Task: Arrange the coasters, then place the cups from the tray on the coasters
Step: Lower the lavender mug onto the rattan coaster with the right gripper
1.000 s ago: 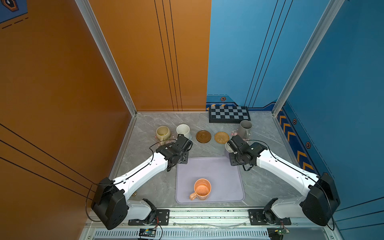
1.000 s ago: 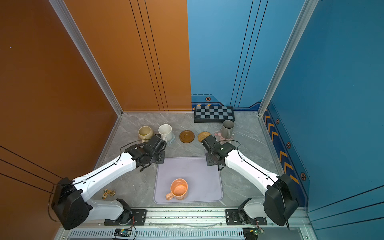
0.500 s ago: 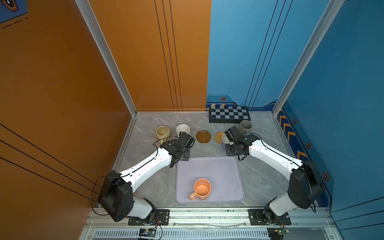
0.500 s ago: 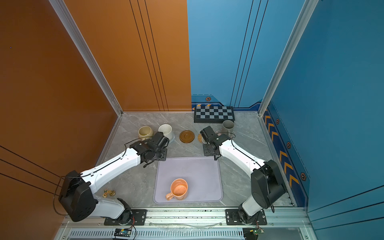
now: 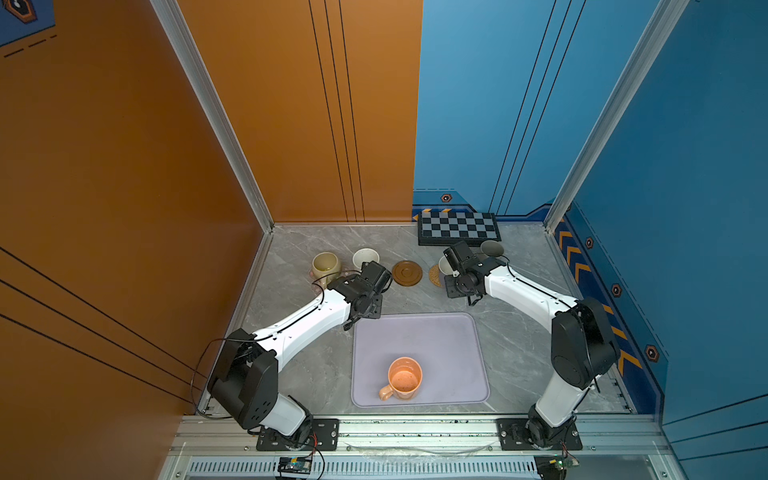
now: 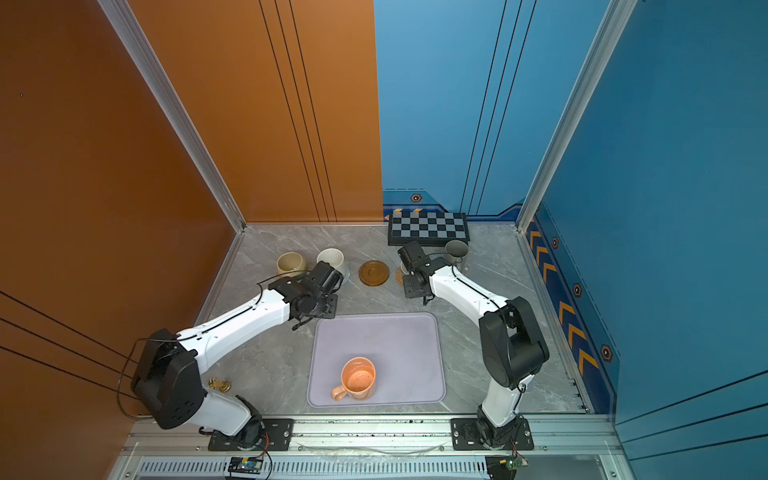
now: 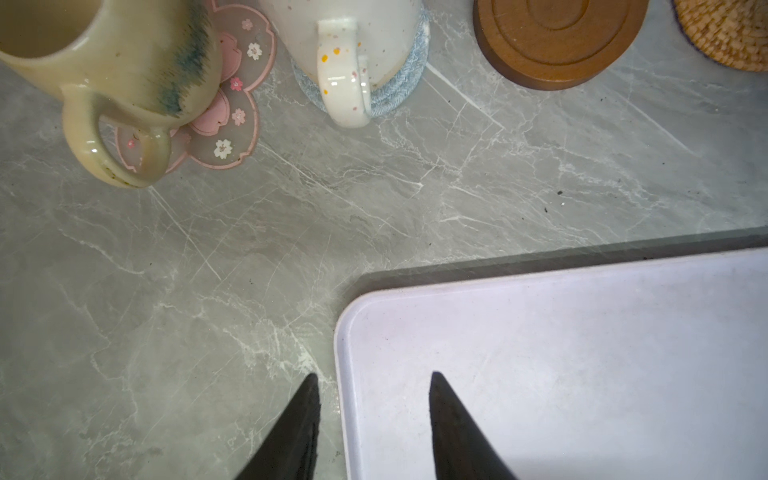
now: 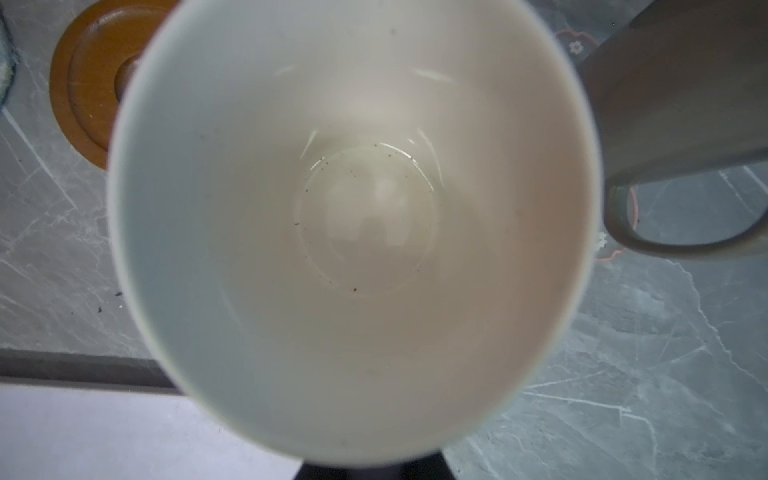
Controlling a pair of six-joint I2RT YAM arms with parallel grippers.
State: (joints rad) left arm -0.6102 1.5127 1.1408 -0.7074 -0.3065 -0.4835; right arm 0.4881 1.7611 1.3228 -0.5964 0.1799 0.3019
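My right gripper is shut on the lavender cup, whose white inside fills the right wrist view. The cup is over the rattan coaster; I cannot tell if they touch. The beige cup stands on a pink flower coaster. A speckled white cup sits on the blue crocheted coaster. The grey cup is on another pink coaster. The wooden coaster is bare. An orange cup stands on the tray. My left gripper is open over the tray's far-left corner.
The black-and-grey checkerboard lies against the back wall, just behind the grey cup. Small brass-coloured pieces lie on the table by the left arm's base. Orange and blue walls close in the table on three sides.
My right arm has carried the lavender cup back from beside the tray's far-right corner to over the rattan coaster. The left gripper has barely shifted.
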